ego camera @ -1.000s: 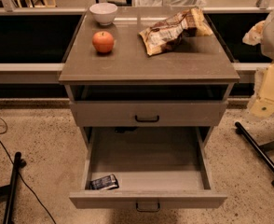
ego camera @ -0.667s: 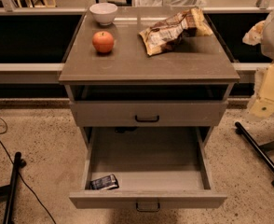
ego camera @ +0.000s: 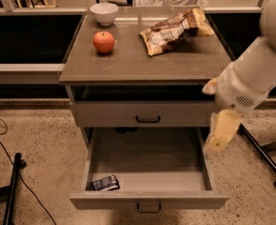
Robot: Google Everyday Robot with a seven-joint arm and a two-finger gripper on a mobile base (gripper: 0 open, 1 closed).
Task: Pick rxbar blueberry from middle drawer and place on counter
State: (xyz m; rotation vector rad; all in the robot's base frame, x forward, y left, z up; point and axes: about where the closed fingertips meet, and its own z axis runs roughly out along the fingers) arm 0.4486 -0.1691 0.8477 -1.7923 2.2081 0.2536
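Observation:
The rxbar blueberry [ego camera: 104, 183], a small dark blue bar, lies flat in the front left corner of the open middle drawer [ego camera: 149, 156]. The drawer is pulled out wide from the cabinet. The counter [ego camera: 138, 60] is the grey-brown top above it. My gripper [ego camera: 220, 134], pale yellow at the end of the white arm, hangs over the drawer's right wall, well to the right of the bar and above it. It holds nothing that I can see.
On the counter stand a red apple [ego camera: 103, 41], a white bowl [ego camera: 104, 12] and a tan-and-brown snack bag [ego camera: 173, 28]. The upper drawer [ego camera: 147, 114] is closed. A black stand leg [ego camera: 12, 191] and cable lie on the floor left; black legs [ego camera: 264, 153] stand right.
My arm has swung left from the right edge of view and lower, so the gripper now hangs by the open drawer's right side. The bar and drawer have not moved.

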